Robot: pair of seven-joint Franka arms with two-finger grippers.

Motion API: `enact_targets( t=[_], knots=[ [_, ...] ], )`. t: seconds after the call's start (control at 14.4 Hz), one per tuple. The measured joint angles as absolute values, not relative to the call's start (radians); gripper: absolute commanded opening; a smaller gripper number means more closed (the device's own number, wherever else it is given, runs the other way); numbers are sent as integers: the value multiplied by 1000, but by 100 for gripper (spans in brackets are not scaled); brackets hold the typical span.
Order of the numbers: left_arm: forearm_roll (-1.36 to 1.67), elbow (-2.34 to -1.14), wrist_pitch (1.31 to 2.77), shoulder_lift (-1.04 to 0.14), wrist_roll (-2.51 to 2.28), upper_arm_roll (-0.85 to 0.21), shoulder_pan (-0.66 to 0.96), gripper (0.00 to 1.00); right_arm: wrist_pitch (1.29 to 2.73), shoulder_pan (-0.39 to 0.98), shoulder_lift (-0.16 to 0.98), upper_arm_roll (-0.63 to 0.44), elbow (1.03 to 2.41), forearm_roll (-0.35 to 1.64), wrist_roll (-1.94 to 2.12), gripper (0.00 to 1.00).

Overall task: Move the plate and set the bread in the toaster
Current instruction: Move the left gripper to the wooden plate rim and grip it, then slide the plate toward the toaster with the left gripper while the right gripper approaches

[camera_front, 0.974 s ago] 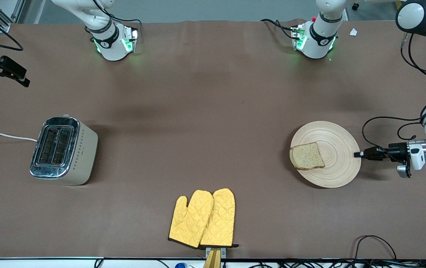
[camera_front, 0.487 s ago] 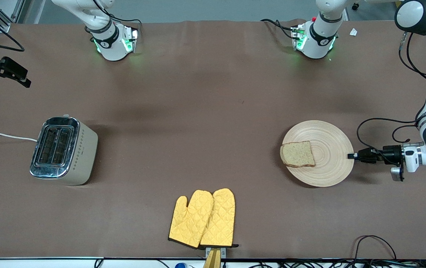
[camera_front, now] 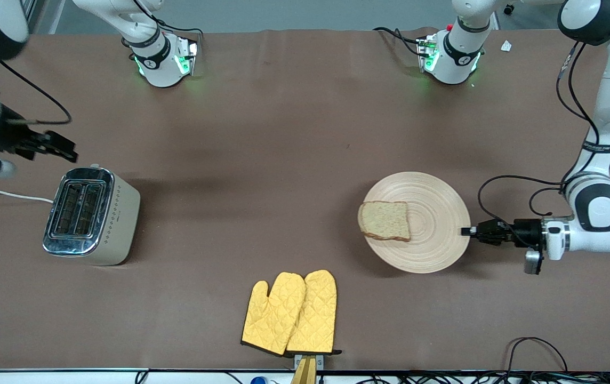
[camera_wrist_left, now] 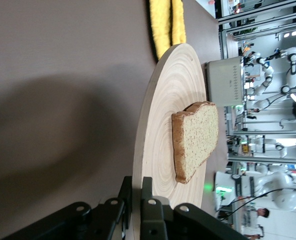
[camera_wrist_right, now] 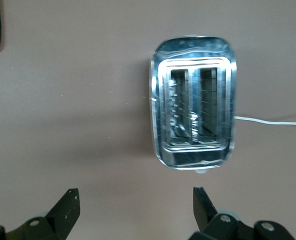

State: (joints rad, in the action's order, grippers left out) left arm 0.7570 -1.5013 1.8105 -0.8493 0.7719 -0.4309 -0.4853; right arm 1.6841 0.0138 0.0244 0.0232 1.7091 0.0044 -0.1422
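The pale wooden plate is held above the brown table toward the left arm's end. The bread rests flat on it, on the part of the plate toward the toaster. My left gripper is shut on the plate's rim, one finger above the wood and one below, as the left wrist view shows; the bread lies a little way off from the fingers. The cream toaster stands at the right arm's end, both slots empty. My right gripper hangs open over the table beside the toaster, holding nothing.
Two yellow oven mitts lie near the table's front edge, between toaster and plate. A white cord runs from the toaster off the table's end. Both arm bases stand along the edge farthest from the camera. Cables lie at the front edge.
The left gripper has lifted the plate with the bread and carried it above the table toward the toaster's end. The right arm has swung in, bringing its open gripper close to the toaster.
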Motion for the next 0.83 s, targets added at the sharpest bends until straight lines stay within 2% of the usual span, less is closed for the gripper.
enact_targets(
  t=[0.35,0.56,0.83],
  knots=[
    [847,-1512,1930,-850,687,-457,-334,0,1859,166,166,28,1723,35,-382,96],
    [947,-1554,2043,-857,684,-459,-214,0,1967,188,256,28,1724,113,-404,96],
    [1062,-1602,2199,-872,699,-459,-87,0,2062,205,340,27,1724,123,-404,95]
  ],
)
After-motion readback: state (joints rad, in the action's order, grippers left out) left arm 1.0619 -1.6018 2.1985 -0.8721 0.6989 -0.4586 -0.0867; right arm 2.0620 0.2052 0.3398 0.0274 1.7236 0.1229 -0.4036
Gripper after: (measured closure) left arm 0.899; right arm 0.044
